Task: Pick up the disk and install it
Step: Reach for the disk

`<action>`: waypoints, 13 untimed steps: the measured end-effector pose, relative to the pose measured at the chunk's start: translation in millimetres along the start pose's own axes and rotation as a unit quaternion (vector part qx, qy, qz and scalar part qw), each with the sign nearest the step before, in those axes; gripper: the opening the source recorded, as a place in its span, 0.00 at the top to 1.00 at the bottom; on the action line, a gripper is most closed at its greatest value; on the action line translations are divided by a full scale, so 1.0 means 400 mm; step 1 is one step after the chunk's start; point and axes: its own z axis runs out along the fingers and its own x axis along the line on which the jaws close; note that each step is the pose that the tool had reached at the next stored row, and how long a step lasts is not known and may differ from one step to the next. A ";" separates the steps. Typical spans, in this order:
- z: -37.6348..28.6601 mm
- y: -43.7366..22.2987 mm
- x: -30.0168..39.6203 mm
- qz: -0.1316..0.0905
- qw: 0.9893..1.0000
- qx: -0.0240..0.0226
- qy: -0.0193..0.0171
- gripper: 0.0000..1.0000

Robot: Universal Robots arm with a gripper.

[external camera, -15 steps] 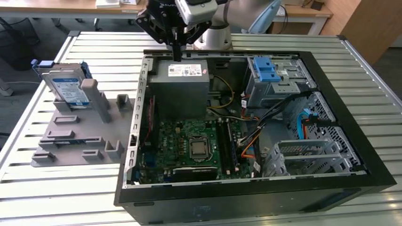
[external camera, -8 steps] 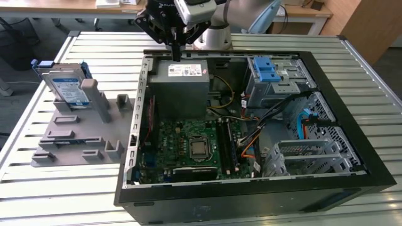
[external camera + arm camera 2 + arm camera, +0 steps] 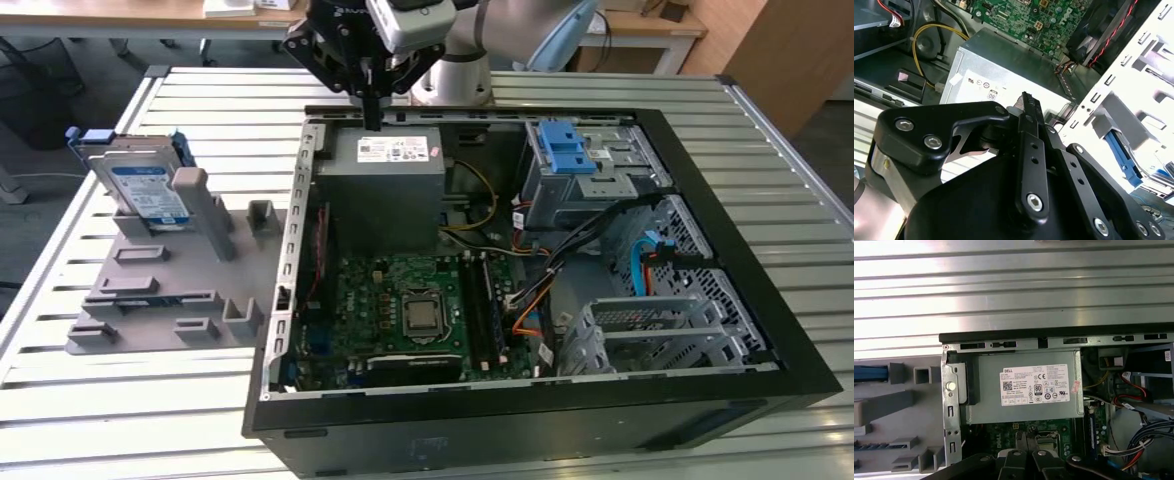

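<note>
**A:** The gripper (image 3: 371, 118): where is it, and how do its fingers stand?

**B:** It hangs over the far edge of the open computer case (image 3: 534, 432), tips pointing down above the power supply box (image 3: 387, 195). The fingers are pressed together with nothing between them. Both wrist views show the closed tips (image 3: 1025, 438) (image 3: 1027, 101) over that grey box with its white sticker.

**A:** And the disk?

**B:** The disk (image 3: 144, 188) is well apart from the gripper, outside the case, on the exterior view's left. It stands on edge with its white-and-blue label towards the camera and the blue frame showing along its top and sides. It is slotted into the far end of a grey fixture (image 3: 167, 295), and one of the fixture's upright posts (image 3: 191, 195) stands just beside it.

**A:** What lies around that?

**B:** The fixture lies flat on the slatted metal table (image 3: 134, 425), just beside the case's side wall. Inside the case, the power supply box fills the far corner nearest the fixture. The green motherboard (image 3: 400, 310) lies on the near side of it. Towards the exterior view's right sits a metal drive cage (image 3: 587, 175) with a blue latch on top. A bundle of cables (image 3: 587, 255) runs from below the cage towards the board.
</note>
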 end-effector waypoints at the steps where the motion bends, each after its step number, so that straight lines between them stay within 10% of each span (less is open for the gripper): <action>1: 0.000 0.000 0.002 0.000 1.000 0.000 0.000 0.89; 13: 0.000 -0.001 0.009 0.000 1.000 0.000 0.000 0.89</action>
